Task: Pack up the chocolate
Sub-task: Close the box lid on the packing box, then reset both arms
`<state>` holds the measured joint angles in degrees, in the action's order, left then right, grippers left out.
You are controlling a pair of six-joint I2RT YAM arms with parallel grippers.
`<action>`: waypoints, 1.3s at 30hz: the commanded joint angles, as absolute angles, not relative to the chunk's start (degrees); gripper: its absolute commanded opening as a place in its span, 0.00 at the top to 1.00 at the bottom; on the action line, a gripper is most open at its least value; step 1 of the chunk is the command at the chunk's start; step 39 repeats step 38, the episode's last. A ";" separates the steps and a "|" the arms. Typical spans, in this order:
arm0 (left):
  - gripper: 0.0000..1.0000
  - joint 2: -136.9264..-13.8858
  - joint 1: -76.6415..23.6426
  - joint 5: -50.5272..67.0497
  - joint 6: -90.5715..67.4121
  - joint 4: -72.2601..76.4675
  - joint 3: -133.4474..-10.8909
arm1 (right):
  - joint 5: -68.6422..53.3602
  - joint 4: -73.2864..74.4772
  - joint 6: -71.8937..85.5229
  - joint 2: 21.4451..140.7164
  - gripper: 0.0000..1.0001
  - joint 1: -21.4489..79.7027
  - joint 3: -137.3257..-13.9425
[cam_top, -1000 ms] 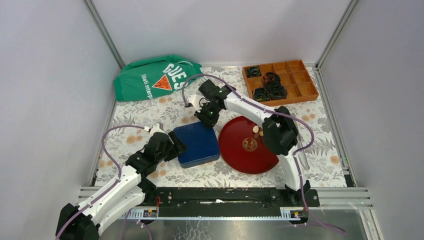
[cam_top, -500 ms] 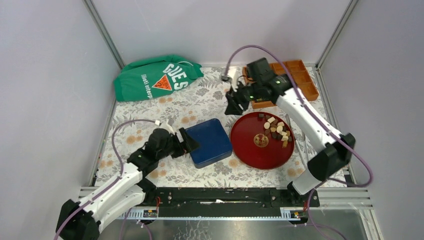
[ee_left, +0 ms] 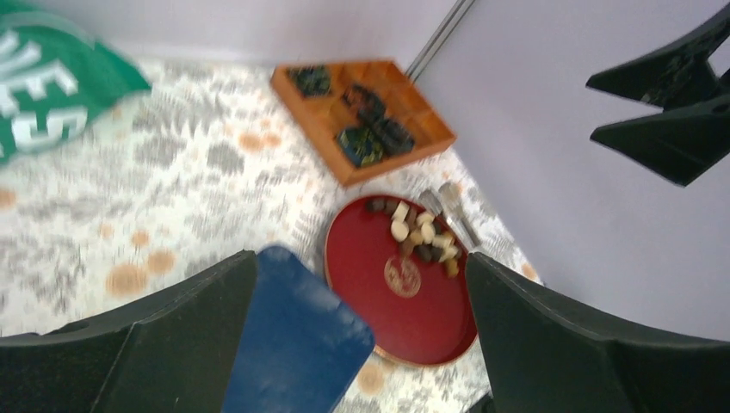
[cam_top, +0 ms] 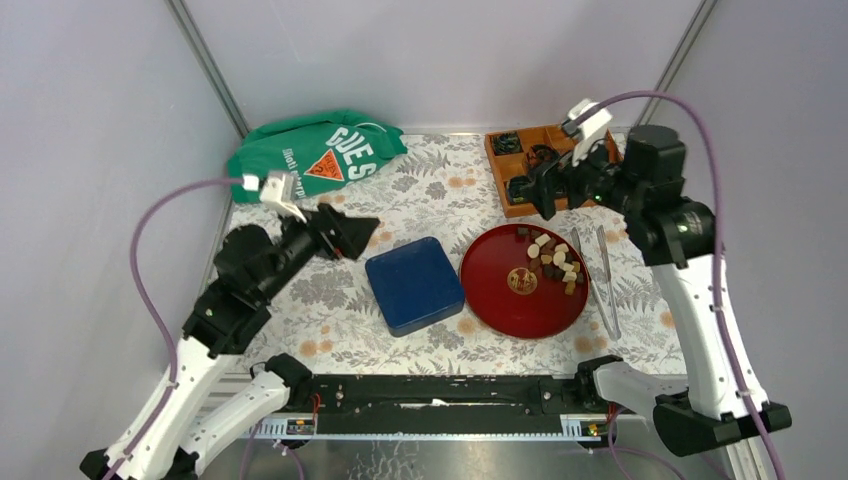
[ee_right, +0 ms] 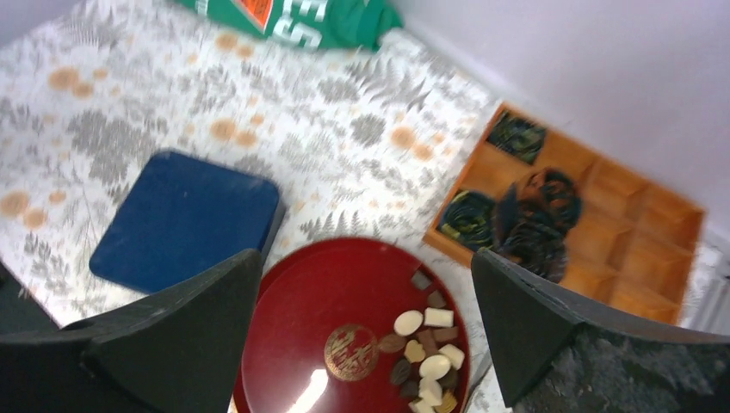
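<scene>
Blue box (ee_left: 293, 344) partly cropped; seemingly blurred

Both my arms look alike: the left arm (cam_top: 190, 368) and right arm (cam_top: 702, 310) have white shells and black joints. A purple cable (cam_top: 137, 255) loops off each, and the fingers (ee_left: 559, 344) are black wedges.

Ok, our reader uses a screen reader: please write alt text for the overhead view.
Small brown and cream chocolate pieces lie on a round red plate, right of a blue square box on a floral tablecloth. The left gripper and right gripper both hang open above it, holding nothing.
</scene>
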<state>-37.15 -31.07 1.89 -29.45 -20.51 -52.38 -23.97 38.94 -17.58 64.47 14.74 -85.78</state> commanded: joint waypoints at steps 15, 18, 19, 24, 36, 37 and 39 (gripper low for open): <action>0.01 -41.92 -31.03 7.17 -25.89 -19.44 -69.72 | -17.57 38.67 7.04 55.45 0.00 9.23 -100.14; 0.01 -40.80 -31.00 6.61 -26.63 -19.24 -68.17 | -18.25 38.46 7.07 54.93 0.00 9.10 -99.02; 0.01 -40.51 -31.02 6.67 -26.83 -19.20 -67.81 | -18.15 38.41 7.11 54.76 0.00 9.01 -98.64; 0.01 -39.54 -31.03 7.32 -27.38 -18.62 -66.59 | -18.12 38.06 6.77 54.00 0.00 8.49 -97.19; 0.01 -37.03 -31.03 6.38 -26.55 -18.97 -64.10 | -19.68 37.09 6.11 53.45 0.01 7.02 -94.18; 0.01 -36.92 -31.03 6.36 -26.54 -19.06 -64.10 | -19.86 36.95 6.19 53.37 0.01 6.91 -93.87; 0.01 -36.73 -31.03 6.52 -26.62 -19.02 -63.93 | -20.10 36.85 6.11 53.35 0.00 6.72 -93.65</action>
